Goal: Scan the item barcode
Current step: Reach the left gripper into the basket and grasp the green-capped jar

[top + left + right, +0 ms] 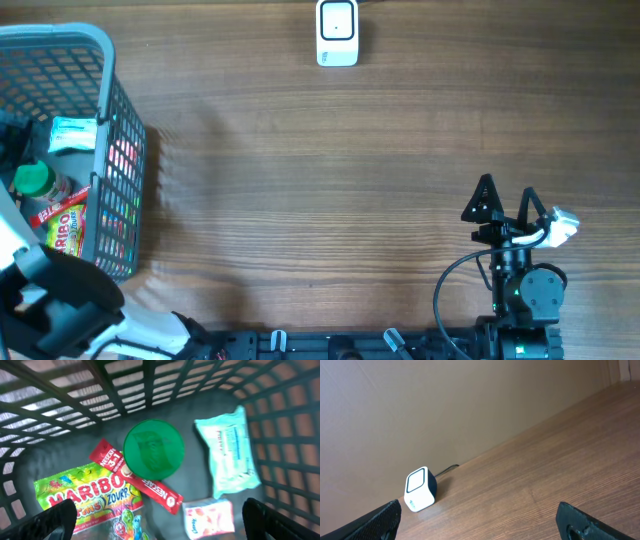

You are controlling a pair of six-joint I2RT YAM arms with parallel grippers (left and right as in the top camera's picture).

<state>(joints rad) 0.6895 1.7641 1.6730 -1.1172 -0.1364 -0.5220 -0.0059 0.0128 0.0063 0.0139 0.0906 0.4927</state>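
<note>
Basket: grey plastic mesh basket, placed at wooden table's left.
Left gripper: 2 fingers spread over basket contents.
Right gripper: spread, empty.
Scanner: white cube barcode scanner, set at far edge.
Item: green-lidded bottle, found inside basket.

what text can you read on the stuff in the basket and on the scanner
"HARIBO": candy bag
"ZOURR": same candy bag, below the brand
"NESCAFE": red stick sachet, printed at both ends
"3in1 ORIGINAL": same sachet, upper end
Pale blue wipes pack: print too blurred to read
Pink and white packet: too blurred to read
Scanner: small mark at its base, too small to read
</note>
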